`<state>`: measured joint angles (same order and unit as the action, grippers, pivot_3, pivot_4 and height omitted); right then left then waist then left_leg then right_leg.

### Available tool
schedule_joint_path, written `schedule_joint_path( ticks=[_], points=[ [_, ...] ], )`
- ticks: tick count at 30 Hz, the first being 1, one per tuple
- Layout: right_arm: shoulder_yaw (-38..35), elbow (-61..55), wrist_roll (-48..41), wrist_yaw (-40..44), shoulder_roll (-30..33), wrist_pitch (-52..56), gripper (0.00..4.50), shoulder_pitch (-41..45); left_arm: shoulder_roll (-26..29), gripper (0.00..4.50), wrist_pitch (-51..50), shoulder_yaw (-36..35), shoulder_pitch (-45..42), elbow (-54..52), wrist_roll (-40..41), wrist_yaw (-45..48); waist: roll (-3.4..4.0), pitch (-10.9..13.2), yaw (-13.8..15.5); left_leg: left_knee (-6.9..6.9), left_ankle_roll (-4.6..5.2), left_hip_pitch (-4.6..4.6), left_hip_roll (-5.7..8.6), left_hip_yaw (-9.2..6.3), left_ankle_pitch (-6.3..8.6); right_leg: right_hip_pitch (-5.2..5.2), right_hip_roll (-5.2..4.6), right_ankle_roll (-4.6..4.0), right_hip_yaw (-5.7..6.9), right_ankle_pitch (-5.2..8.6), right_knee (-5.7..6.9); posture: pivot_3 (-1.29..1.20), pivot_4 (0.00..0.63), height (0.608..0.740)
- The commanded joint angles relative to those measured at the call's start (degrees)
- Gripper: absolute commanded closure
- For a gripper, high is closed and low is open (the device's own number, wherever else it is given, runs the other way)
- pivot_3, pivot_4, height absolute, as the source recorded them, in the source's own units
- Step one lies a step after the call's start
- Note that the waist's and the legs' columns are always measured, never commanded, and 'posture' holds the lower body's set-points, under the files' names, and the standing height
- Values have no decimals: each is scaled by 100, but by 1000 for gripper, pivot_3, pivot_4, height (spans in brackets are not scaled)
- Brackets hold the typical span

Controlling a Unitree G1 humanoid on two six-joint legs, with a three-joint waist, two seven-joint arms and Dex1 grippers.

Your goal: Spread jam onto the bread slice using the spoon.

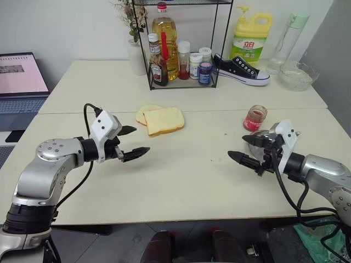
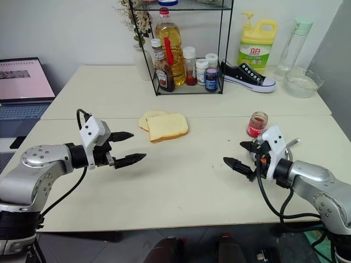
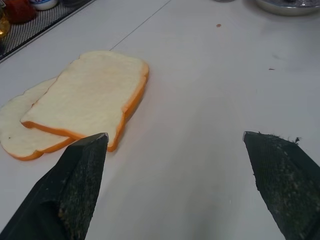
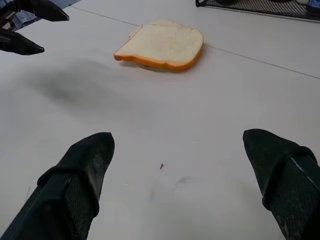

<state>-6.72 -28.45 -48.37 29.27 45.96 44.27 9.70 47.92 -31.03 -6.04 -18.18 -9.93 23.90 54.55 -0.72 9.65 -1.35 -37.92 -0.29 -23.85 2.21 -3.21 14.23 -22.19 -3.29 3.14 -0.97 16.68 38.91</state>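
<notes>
Both arms raised, fingers (image 1: 135, 153) apart

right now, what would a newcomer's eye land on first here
Most likely the two open claws hovering over the pale table, the left claw and the right claw pointing inward at each other, both empty. Between them, further back, two bread slices lie overlapped. A small cup of red jam stands just beyond the right claw, and oddly, a black sneaker sits at the back beside a wire rack of bottles.
</notes>
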Motion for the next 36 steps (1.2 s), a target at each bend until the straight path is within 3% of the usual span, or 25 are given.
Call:
schedule_joint_path(
  ticks=[1, 6, 13, 22, 27, 36],
  points=[
    [-212, -182, -2, 21, -57, -1, 32, 59, -9, 0, -3, -100, -115, -147, 70, -40, 0, 0, 1, 0, 0, 0, 0, 0, 0, 0, 0, 0, 0, 0, 0, 0, 150, 740],
    [-260, -282, -2, 28, -92, 61, 32, -2, 45, 0, -211, -263, -83, -151, 205, -61, 0, 0, -1, 0, 0, 0, 0, 0, 0, 0, 0, 0, 0, 0, 1, 0, 150, 740],
    [292, -524, 612, 459, 93, -189, 32, 53, -164, 0, -246, -434, -672, 896, -2, -683, 0, 0, 2, -1, 0, 1, 1, -1, 0, -1, 3, 0, 8, 0, 2, 0, 150, 740],
    [830, -312, 1110, 718, -319, -433, 32, 682, -1503, 0, -120, -362, -1662, 2549, -166, -1654, -7, 0, 15, -7, -1, -1, 5, -1, -1, -2, 3, 0, 11, 0, 5, 0, 150, 740],
    [973, -249, 1384, 845, -375, -554, 32, 705, -2100, 0, 463, -281, -2071, 3723, -476, -1982, -9, -1, 20, -8, -2, -1, 6, 0, -1, -5, 3, 0, 9, 0, 5, 0, 150, 740],
    [872, -295, 1566, 780, -562, -512, 32, 642, -2592, 0, 1553, -272, -2874, 5641, -885, -2304, -15, 0, 40, -9, -2, -2, 8, 0, -1, -6, 3, 1, 10, -1, 7, 0, 150, 740]
  ],
)
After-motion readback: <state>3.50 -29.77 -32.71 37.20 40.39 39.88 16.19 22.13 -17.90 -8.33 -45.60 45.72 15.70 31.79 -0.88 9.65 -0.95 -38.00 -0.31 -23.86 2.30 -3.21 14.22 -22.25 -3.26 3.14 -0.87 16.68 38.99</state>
